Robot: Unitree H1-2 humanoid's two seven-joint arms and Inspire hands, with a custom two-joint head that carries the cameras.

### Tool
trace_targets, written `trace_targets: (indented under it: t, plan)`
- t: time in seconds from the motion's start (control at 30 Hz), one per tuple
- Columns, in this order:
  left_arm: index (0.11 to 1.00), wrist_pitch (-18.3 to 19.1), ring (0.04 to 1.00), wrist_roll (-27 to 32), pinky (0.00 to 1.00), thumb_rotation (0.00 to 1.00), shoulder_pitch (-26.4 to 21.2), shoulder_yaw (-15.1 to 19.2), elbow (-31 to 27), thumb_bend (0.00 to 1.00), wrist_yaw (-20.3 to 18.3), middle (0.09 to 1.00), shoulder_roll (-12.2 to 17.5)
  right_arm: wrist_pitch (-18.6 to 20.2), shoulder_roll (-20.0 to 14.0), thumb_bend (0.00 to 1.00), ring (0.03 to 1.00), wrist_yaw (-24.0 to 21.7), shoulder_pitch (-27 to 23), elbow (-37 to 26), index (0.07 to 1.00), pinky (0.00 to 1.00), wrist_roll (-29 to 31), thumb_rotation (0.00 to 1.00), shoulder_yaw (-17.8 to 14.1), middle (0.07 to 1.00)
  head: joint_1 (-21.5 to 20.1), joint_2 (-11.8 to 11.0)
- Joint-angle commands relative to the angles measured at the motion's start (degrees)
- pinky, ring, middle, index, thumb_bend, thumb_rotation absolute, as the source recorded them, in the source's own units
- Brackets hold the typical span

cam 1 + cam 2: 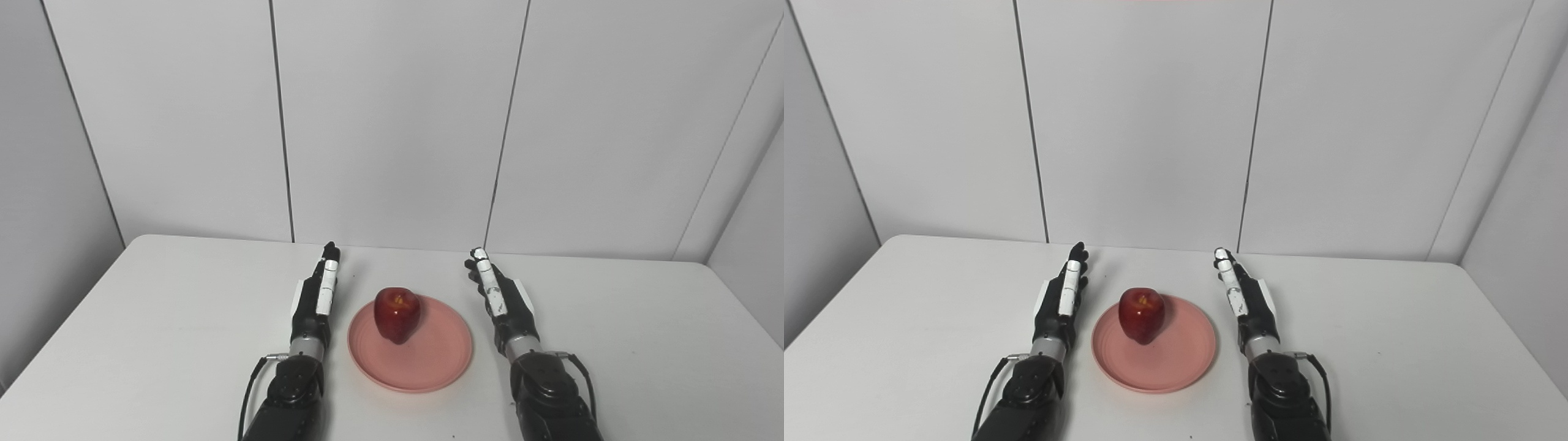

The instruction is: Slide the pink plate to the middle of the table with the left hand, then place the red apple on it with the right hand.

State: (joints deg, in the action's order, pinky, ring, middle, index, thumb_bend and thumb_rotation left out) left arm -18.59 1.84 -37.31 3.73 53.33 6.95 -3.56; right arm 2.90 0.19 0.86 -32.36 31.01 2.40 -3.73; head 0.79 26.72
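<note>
The apple [397, 314] is deep red with a small yellowish patch at its top, and the plate [429, 361] under it is a plain salmon pink. The left hand [315, 300] and right hand [502, 300] are black with white strips (the white is scuffed dark in spots), and the table [153, 318] is plain white before pale grey wall panels [392, 122] split by thin dark seams.

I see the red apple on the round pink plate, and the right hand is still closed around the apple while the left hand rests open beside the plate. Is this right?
Not quite. The right hand is not closed around the red apple: it lies open to the right of the round pink plate, apart from the apple, as the left eye view shows. The apple does sit on the plate, and the left hand lies open beside it.
</note>
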Motion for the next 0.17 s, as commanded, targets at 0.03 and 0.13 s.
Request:
trace_targets:
  t: [0.03,0.13]
  plan:
    - [0.960,-0.71,1.000,-0.97,1.00,1.00,0.16,-0.26,0.61,0.86,2.16,0.993,-0.70,-6.41,1.15,1.00,0.961,-0.85,-2.27,0.22,0.923,1.00,3.81,1.00,-2.03,0.902,-0.15,0.00]
    - [0.964,-0.24,1.000,-0.73,1.00,1.00,-0.04,-0.19,0.72,0.85,2.32,0.997,-0.51,-9.20,1.50,1.00,0.950,-0.76,-2.00,2.11,0.934,1.00,4.79,1.00,-2.77,0.907,-0.21,0.04]
